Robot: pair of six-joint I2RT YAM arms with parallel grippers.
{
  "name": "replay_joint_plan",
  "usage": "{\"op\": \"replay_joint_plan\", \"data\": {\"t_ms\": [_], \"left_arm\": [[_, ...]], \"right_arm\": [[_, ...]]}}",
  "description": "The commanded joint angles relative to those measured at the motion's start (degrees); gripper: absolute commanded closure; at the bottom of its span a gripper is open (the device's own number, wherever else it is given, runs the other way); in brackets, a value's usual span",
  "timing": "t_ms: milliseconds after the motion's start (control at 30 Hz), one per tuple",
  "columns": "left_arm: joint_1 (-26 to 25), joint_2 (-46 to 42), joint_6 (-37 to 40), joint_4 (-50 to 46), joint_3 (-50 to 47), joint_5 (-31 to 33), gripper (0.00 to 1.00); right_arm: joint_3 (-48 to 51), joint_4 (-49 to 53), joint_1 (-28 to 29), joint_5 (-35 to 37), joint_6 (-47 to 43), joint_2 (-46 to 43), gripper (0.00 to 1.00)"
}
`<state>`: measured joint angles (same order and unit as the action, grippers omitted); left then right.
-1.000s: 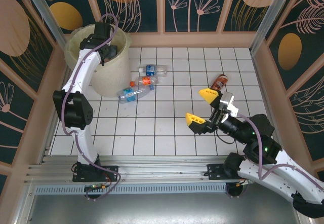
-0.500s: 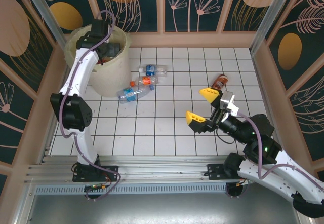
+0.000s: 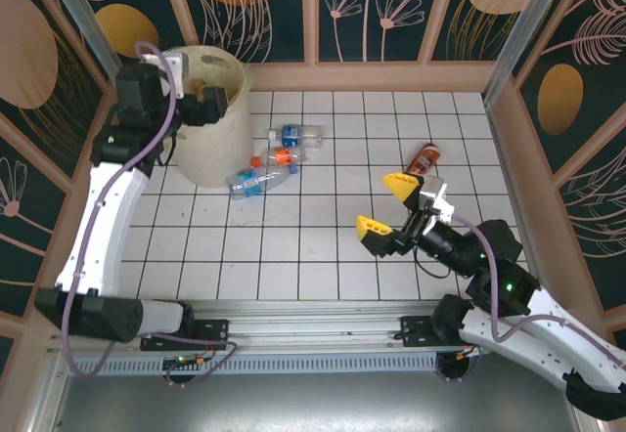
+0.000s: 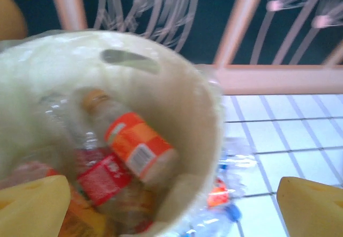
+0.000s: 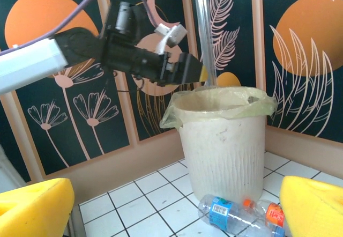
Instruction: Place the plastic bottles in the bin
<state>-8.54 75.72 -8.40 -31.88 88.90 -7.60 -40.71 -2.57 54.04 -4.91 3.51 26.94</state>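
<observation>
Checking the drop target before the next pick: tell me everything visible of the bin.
The bin is round, cream-white plastic, lined with a translucent pale-yellow bag folded over its rim. It stands upright at the tiled table's far left corner. Inside lie an orange-labelled bottle and a red-labelled bottle among others. The open left tool hovers above its rim.

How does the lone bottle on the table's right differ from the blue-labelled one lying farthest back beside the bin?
The lone bottle is dark orange-red; the blue-labelled bottle is clear. The lone bottle lies by itself beyond the right gripper; the blue-labelled bottle lies among other bottles by the bin. Both lie on their sides, outside the bin.
</observation>
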Motion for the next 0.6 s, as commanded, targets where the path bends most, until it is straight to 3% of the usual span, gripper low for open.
{"op": "replay_joint_plan", "data": {"t_ms": [0,233,367,567], "left_arm": [[-0.7,-2.0,2.9,4.2,-5.9,-13.1,0.01],[-6.7,-2.9,6.6,1.6,-13.5,-18.0,0.03],[-14.2,1.0,9.2,0.5,-14.6,-12.1,0.02],[-20.9,8.5,16.7,0.3,-14.7,-0.2,0.01]], "right_arm": [[0.5,-1.2,-0.3,1.0,0.7,0.2,0.01],[0.6,-1.9,-0.3,0.3,1.1,1.8,0.01],[0.9,-2.1,-0.3,-0.1,1.5,2.1,0.01],[0.9,-1.6,-0.3,-0.1,1.7,2.0,0.01]]}}
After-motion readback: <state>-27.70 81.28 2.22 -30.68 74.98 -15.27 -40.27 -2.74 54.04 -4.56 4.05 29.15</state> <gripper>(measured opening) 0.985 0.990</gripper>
